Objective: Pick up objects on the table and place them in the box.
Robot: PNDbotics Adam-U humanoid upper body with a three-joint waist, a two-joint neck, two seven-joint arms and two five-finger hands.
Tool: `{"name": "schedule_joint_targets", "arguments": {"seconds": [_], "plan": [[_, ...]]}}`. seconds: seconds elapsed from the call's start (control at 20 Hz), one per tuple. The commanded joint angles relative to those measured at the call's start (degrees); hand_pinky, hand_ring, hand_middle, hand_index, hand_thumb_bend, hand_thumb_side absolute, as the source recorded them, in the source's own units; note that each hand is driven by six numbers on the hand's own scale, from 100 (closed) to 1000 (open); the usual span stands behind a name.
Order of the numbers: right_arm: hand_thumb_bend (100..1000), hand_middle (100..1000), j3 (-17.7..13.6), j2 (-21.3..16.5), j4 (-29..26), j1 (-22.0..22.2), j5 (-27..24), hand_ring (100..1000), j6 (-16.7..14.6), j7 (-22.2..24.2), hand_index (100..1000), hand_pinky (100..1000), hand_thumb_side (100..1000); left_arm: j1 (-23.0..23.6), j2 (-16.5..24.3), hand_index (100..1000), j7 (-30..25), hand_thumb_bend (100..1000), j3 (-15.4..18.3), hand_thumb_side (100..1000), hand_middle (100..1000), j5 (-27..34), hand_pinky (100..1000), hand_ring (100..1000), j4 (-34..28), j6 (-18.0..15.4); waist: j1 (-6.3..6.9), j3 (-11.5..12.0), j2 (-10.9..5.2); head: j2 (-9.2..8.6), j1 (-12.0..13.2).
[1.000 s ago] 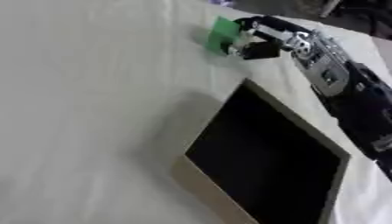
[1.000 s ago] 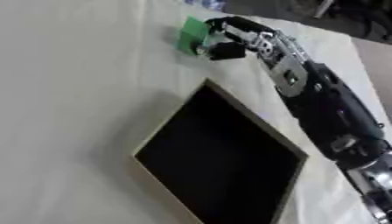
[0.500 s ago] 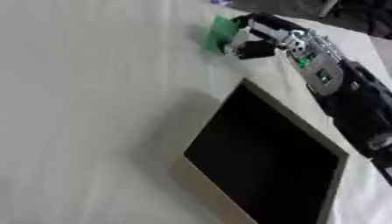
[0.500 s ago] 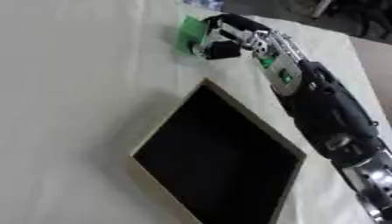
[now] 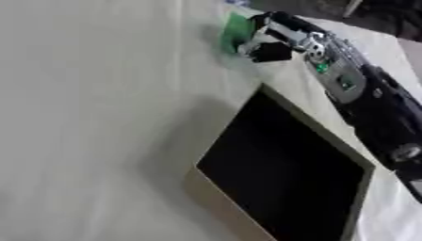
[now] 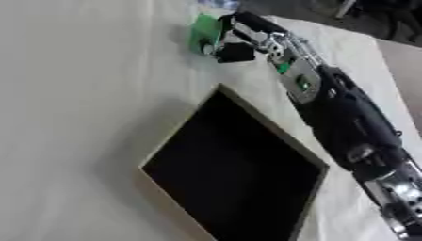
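I am reaching my right hand (image 5: 276, 37) to the far side of the table (image 5: 91, 94), beyond the box (image 5: 284, 172). Its fingers are curling round the green object (image 5: 237, 29), seemingly pinching it; I cannot tell whether it is lifting off the cloth.

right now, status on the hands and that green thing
Right hand at the far table edge, fingers curled on the green object. Left hand out of view. Box open and dark inside, nearer the camera; nothing seen between it and the hand.

place: unclear, maybe lab | cue: cloth-covered table (image 5: 91, 94), robot arm (image 6: 329, 108)
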Motion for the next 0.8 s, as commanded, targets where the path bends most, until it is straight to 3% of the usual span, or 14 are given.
{"name": "schedule_joint_targets", "arguments": {"seconds": [0.05,0.25,0.35,0.4,0.5,0.55,0.7,0.8], "plan": [[100,574,-0.36,-1.9,-1.72,-0.32,-1.99,881,0.32,-0.96,752,823,658,-0.09,0.27,749,-0.07,100,0.39,745,549,0.12,569,575,-1.09,0.16,0.59,-0.1,-1.23,-0.7,-0.17],[100,554,-0.31,-2.02,-2.58,-0.12,-4.92,867,0.92,-1.26,739,796,535,-0.12,0.24,748,-0.17,100,0.47,743,549,0.11,570,576,-1.09,0.25,0.59,-0.23,-1.47,-0.54,0.04],[100,527,-0.3,-2.11,-2.91,-0.14,-6.39,851,1.53,-1.54,719,771,390,-0.06,0.18,746,-0.26,100,0.51,743,548,0.12,570,576,-1.09,0.37,0.59,-0.26,-1.72,-0.51,0.05],[100,524,-0.25,-2.18,-3.11,-0.13,-7.04,847,1.86,-1.7,718,765,383,-0.02,0.16,746,-0.29,100,0.54,743,548,0.12,570,576,-1.09,0.44,0.59,-0.25,-1.86,-0.52,0.04],[100,508,-0.17,-2.35,-3.55,-0.1,-8.16,838,2.5,-1.92,705,754,271,-0.01,0.19,745,-0.3,100,0.61,742,549,0.13,571,576,-1.09,0.52,0.59,-0.21,-2.16,-0.45,0.05],[100,508,-0.15,-2.42,-3.73,-0.09,-8.63,838,2.88,-2.03,705,754,271,-0.01,0.21,745,-0.3,100,0.63,742,549,0.14,571,576,-1.09,0.55,0.59,-0.19,-2.3,-0.4,0.07],[100,490,-0.2,-2.69,-4.32,-0.05,-9.66,822,3.97,-2.51,691,735,158,0.1,0.23,743,-0.3,100,0.71,741,549,0.18,571,576,-1.09,0.73,0.59,-0.15,-2.94,-0.2,0.04],[100,486,-0.16,-2.85,-4.84,0.03,-10.42,816,4.45,-2.76,688,729,146,0.14,0.27,742,-0.31,100,0.76,740,549,0.19,571,577,-1.09,0.82,0.59,-0.13,-3.4,-0.02,0.08]]}}
